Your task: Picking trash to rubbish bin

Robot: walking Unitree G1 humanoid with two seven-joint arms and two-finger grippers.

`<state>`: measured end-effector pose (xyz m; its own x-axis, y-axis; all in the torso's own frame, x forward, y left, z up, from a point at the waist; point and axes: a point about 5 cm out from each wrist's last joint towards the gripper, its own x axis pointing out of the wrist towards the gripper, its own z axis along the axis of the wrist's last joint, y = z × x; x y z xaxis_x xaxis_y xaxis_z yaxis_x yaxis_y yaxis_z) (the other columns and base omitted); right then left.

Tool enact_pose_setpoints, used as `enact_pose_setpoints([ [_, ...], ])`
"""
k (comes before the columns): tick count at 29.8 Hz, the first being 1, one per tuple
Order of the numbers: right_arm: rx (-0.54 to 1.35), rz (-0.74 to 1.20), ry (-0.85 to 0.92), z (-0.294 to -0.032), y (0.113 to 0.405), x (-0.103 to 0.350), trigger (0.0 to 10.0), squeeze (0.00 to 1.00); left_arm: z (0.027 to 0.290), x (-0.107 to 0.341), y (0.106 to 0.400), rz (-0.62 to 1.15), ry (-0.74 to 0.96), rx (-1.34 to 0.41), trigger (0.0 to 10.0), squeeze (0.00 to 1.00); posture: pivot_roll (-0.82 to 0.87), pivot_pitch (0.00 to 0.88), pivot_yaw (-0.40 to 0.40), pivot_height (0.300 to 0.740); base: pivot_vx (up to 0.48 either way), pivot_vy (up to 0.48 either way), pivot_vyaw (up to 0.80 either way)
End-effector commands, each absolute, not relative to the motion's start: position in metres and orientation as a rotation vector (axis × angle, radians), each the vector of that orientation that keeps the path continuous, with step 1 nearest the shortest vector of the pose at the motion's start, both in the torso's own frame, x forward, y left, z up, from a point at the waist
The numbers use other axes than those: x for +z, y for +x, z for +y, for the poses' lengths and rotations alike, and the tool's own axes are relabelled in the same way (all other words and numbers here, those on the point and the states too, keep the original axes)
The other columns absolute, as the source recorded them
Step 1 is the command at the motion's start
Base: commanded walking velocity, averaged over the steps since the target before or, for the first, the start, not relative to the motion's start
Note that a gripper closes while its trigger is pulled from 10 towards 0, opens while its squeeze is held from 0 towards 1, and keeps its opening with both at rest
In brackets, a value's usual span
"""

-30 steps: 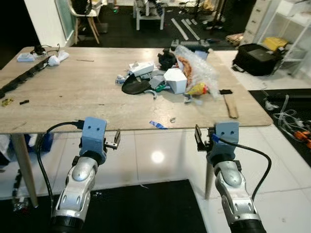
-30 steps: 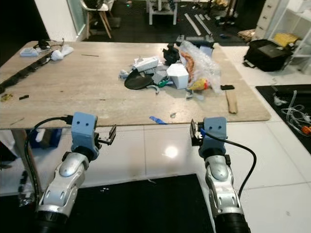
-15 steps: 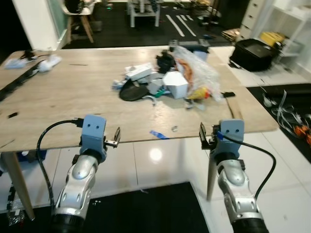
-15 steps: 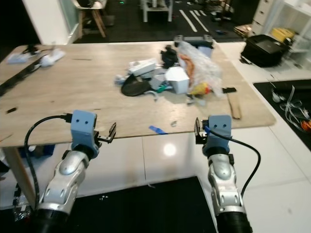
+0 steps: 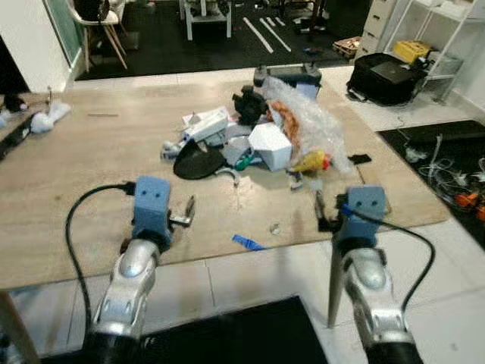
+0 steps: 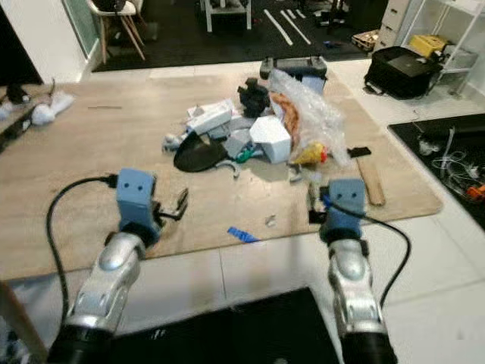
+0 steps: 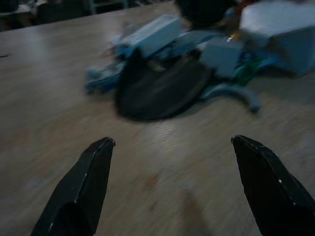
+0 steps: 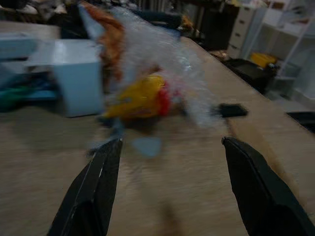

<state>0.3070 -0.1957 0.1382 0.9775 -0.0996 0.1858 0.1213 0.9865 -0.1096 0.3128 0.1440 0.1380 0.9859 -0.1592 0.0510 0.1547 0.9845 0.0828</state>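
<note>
1. My left gripper (image 5: 187, 213) has its jaws spread wide and empty, hovering low over the near part of the tabletop (image 5: 68, 189). From the left wrist view, a black curved piece (image 7: 162, 91) lies straight ahead at 12 o'clock, well apart from the fingers (image 7: 91, 184).

2. My right gripper (image 5: 320, 211) is the same: jaws parted, nothing between them, just over the near edge of the tabletop. Through its wrist camera I see a yellow and red wrapper (image 8: 140, 98) at 12 o'clock, under a crumpled clear plastic bag (image 8: 157, 59).

3. The trash sits in one heap (image 5: 258, 133) near the middle of the tabletop, at 12 o'clock from the head camera. I can make out a white carton (image 5: 270, 144), a flat white box (image 5: 208, 123) at 10 o'clock of it, and a black lump (image 5: 248, 104) behind.

4. Loose bits lie closer in: a blue scrap (image 5: 245, 242) between the two arms and a small clear bit (image 5: 276, 227) just beyond it.

5. Further out, a black bag (image 5: 390, 76) stands on the floor at 2 o'clock. I see no rubbish bin from here.

6. I judge this to be the approach, with no grasp begun. Next I would reach forward over the heap, pick a single piece such as the wrapper or the black piece, and close on it. The bag looks slippery and may drag its neighbours.
</note>
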Motion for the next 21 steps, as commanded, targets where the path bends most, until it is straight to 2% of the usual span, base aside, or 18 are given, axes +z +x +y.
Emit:
enact_pose_setpoints([
  [1, -0.106, -0.174, -0.102, -0.193, 0.307, 0.137, 10.0, 0.0, 0.15, 0.135, 0.31, -0.043, 0.093, -0.142, 10.0, 0.0, -0.09, 0.095, -0.012, 0.74, 0.326, 0.0, 0.0],
  [11, -0.06, -0.148, -0.076, -0.187, 0.308, 0.133, 10.0, 0.0, 0.15, 0.136, 0.309, -0.048, 0.097, -0.15, 10.0, 0.0, -0.09, 0.094, -0.015, 0.74, 0.324, 0.0, 0.0],
  [18, 0.0, -0.105, -0.055, -0.178, 0.304, 0.125, 10.0, 0.0, 0.148, 0.14, 0.306, -0.077, 0.069, -0.193, 10.0, 0.0, -0.09, 0.097, -0.016, 0.74, 0.0, 0.0, 0.0],
  [19, -0.006, -0.106, -0.036, -0.178, 0.303, 0.123, 10.0, 1.0, 0.148, 0.141, 0.304, -0.091, 0.077, -0.214, 10.0, 0.0, -0.08, 0.1, -0.013, 0.74, 0.0, 0.0, 0.0],
  [21, -0.012, -0.106, -0.019, -0.179, 0.303, 0.123, 10.0, 1.0, 0.147, 0.142, 0.304, -0.092, 0.075, -0.223, 10.0, 0.0, -0.08, 0.1, -0.013, 0.74, 0.0, 0.0, 0.0],
])
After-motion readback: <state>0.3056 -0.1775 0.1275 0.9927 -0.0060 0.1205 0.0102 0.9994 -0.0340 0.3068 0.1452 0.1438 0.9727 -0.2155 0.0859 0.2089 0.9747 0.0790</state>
